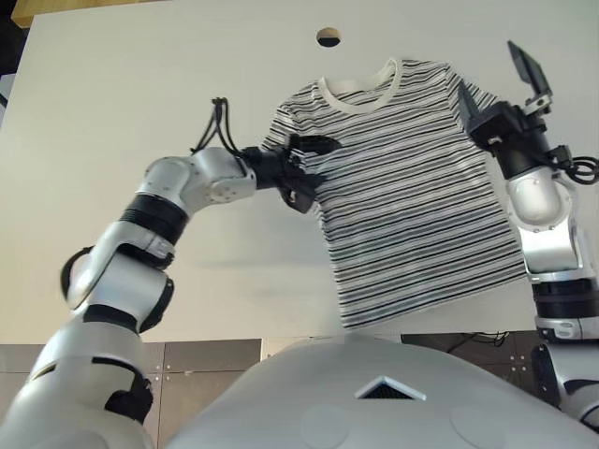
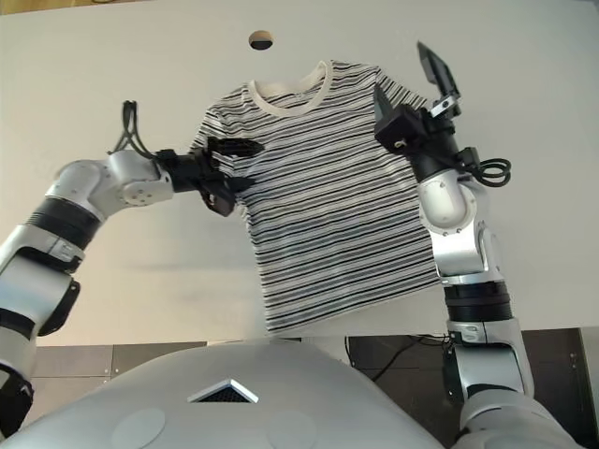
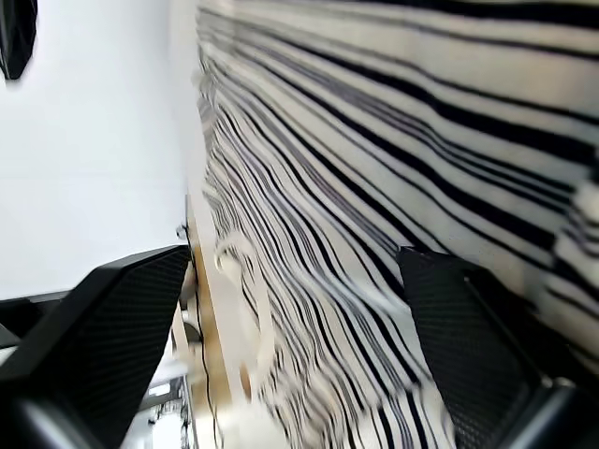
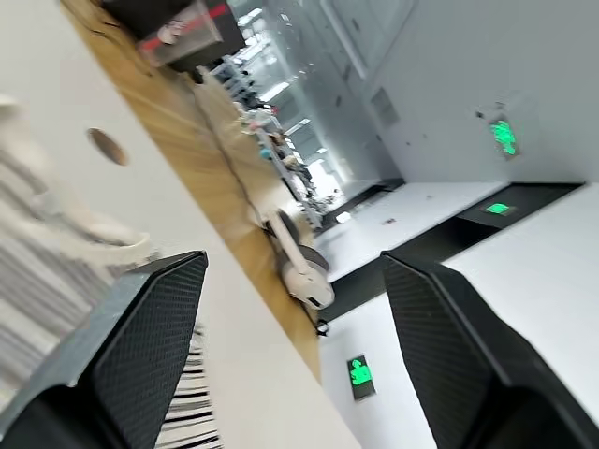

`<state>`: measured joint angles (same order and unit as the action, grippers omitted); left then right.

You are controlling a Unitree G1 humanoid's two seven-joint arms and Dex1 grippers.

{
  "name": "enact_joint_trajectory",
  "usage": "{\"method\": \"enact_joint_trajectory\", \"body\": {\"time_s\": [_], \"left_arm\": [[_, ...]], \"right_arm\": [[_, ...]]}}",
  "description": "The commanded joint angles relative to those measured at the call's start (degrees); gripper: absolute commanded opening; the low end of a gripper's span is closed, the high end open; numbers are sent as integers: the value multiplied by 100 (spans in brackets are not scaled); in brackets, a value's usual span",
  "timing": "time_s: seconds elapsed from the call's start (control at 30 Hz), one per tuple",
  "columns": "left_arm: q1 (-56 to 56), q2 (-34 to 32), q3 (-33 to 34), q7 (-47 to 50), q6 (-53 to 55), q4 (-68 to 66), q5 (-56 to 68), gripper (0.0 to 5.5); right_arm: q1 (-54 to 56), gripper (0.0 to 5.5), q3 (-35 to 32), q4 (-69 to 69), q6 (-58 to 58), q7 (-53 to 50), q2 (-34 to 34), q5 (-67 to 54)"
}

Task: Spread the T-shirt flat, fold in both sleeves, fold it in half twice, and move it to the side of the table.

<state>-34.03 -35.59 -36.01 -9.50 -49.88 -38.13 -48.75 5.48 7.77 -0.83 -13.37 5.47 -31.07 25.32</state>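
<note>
On the table [image 1: 112, 84], striped T-shirt [image 1: 412, 206] flat; left hand [image 1: 316, 173] wide open and right hand [image 1: 487, 67] part open, empty.

T-shirt [image 1: 412, 187] on table [image 1: 140, 75]
Collar far, hole [image 1: 328, 37] beyond it; left gripper [image 1: 316, 173] at the left sleeve, right gripper [image 1: 489, 73] at the right.

Both eye views are taken from the head, looking downward over the same bench [image 1: 140, 75]. The T-shirt [image 3: 374, 187] is viewed closely from the left wrist, and the far bench edge from the right wrist.
</note>
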Motion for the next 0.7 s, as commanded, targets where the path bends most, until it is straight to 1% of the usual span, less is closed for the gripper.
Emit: {"method": "enact_joint_trajectory", "body": {"time_s": [0.03, 0.2, 0.33, 0.4, 0.53, 0.63, 0.7], "left_arm": [[-235, -370, -165, 412, -210, -722, -459, 414], [-759, -470, -311, 1208, -690, -1814, -658, 414], [-1043, -603, -359, 1787, -703, -2164, -832, 414], [-1162, -695, -383, 2066, -514, -2367, -958, 414], [-1211, -721, -387, 2502, -177, -2809, -974, 414], [-1347, -721, -379, 3061, 205, -2989, -1017, 414], [-1400, -838, -93, 3580, 351, -2987, -778, 414]], "right_arm": [[-215, 342, 360, -202, -305, 554, -77, -82], [-294, 342, 768, -164, -755, 1097, -219, 3], [-517, 342, 865, -401, -1017, 1466, -466, 15], [-708, 342, 811, -569, -1133, 1644, -679, -41], [-1176, 342, 238, -1135, -1237, 1859, -1083, -546], [-1484, 342, 234, -1357, -1363, 2096, -1265, -650], [-1687, 342, 232, -1300, -1370, 2253, -1478, -382]]}}
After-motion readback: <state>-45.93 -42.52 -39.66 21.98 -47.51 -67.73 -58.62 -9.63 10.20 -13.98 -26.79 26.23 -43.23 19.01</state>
